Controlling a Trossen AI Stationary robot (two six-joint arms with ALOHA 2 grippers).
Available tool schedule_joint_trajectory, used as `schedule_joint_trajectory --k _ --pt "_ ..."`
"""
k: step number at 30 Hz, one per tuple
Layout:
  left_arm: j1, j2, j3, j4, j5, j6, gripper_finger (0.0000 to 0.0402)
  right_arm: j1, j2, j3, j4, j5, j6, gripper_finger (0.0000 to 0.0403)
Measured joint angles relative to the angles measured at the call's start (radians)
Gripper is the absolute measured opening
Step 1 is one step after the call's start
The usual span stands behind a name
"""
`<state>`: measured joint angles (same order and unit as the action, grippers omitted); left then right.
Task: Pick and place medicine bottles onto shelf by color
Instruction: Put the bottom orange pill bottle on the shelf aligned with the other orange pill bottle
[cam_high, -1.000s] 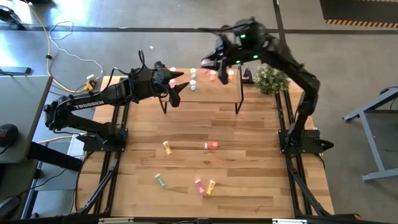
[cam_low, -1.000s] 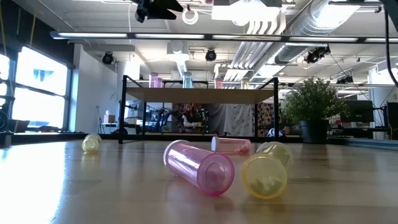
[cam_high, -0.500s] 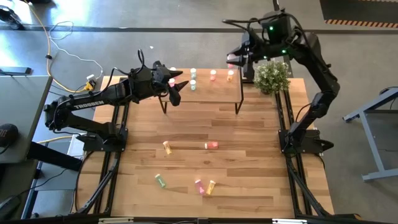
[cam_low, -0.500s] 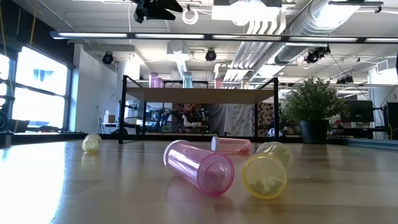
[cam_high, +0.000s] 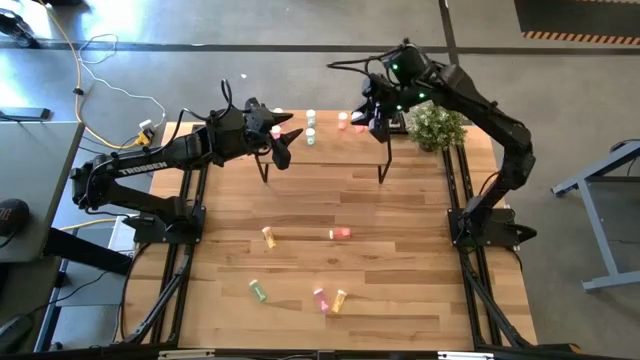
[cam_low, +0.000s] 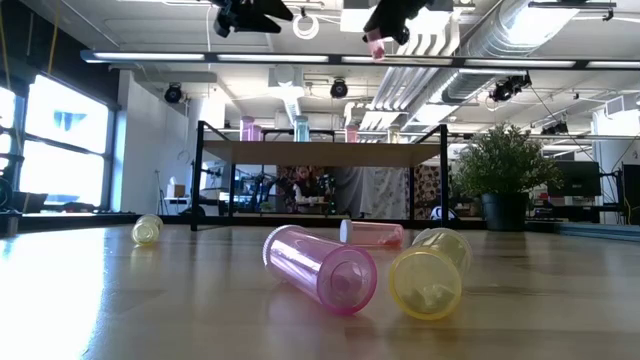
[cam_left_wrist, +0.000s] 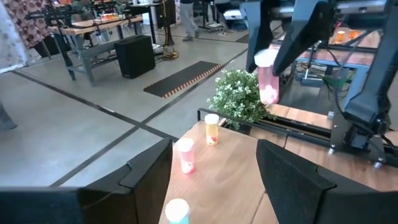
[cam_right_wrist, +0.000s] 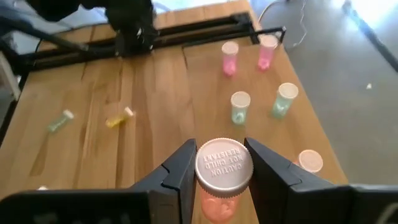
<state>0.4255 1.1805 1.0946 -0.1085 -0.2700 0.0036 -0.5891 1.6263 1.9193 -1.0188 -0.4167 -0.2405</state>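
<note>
Grey concrete floor (cam_high: 250, 25) surrounds the table, crossed by dark seams. Yellow and white cables (cam_high: 95, 70) trail at one side. Beyond the table: bright windows (cam_low: 60, 140), ceiling ducts (cam_low: 470, 40), a potted plant (cam_low: 500, 170), workbenches (cam_left_wrist: 93, 25) and a black mat (cam_left_wrist: 186, 78).

I'm seeing translucent glossy plastic bottles (cam_low: 320, 268) lying lower centre on the smooth wood-plank tabletop (cam_low: 150, 310); the shelf (cam_low: 320, 152) is showing pale wood on thin black metal legs.
</note>
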Motion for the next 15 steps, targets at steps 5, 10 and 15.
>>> schedule_joint_trajectory --k 5,10,15 --pt "0.000 -0.001 0.000 0.000 -0.007 0.000 0.0225 -0.028 -0.132 -0.256 0.254 0.000 0.091 0.0106" --pt "0.000 -0.001 0.000 0.000 -0.007 0.000 0.0225 -0.040 -0.283 -0.531 0.571 0.049 0.199 0.0106" --pt "0.000 -0.001 0.000 0.000 -0.007 0.000 0.0225 -0.006 -0.351 -0.738 0.832 0.131 0.231 0.0106"
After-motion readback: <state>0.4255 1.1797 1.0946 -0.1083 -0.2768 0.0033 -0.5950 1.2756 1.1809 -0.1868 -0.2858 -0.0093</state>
